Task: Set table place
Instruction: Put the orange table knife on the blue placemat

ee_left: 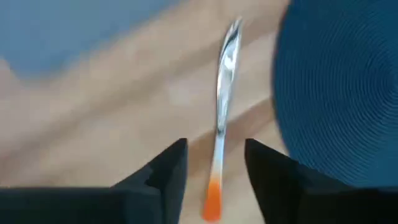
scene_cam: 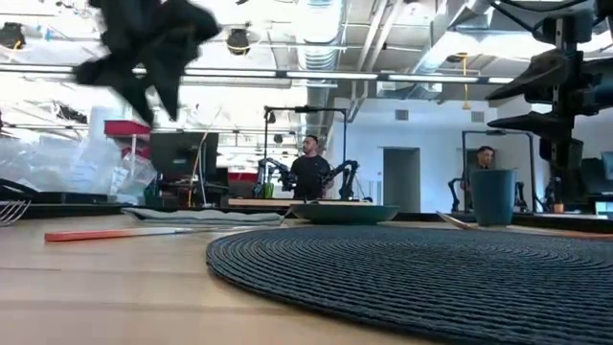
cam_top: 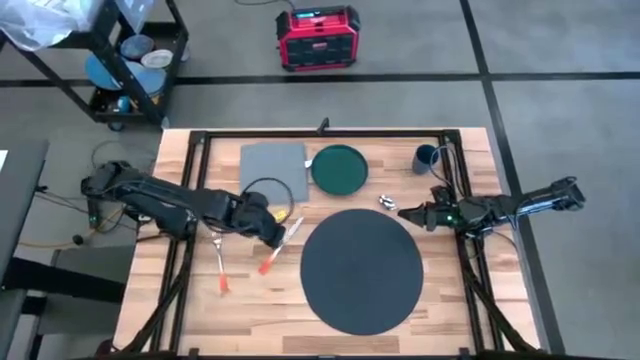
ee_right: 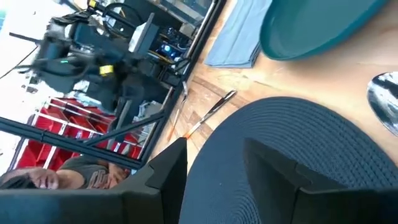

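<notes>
The large flat round charcoal-dark woven placemat (cam_top: pixel 362 271) lies on the rectangular light-wood plank bench (cam_top: pixel 185 300), toward its near edge and a little right of the middle. The left claw (cam_top: pixel 272 232) hovers over the bench just off the placemat's left rim, above a silver knife with an orange handle (cam_top: pixel 279 247) that lies slantwise on the wood; in the left wrist view that knife (ee_left: pixel 222 124) shows between the two dark fingers (ee_left: pixel 166 171), which stand apart and touch nothing, with the placemat's ribbed edge (ee_left: pixel 336 93) close beside the blade. A second orange-handled utensil (cam_top: pixel 220 265), too small to tell its kind, lies farther left on the bench, well apart from the placemat. The right claw (cam_top: pixel 408 212) sits at the placemat's far right rim, near a small shiny metal object (cam_top: pixel 385 202); its fingers (ee_right: pixel 163 171) are spread, gripping nothing, and the placemat (ee_right: pixel 292 143) fills the view beyond them. Behind the placemat, toward the far edge of the bench, lie a grey rectangular cloth napkin (cam_top: pixel 273 165), a dark green round plate (cam_top: pixel 339 168) just beside it, and a dark blue cup (cam_top: pixel 426 158) farther right.
</notes>
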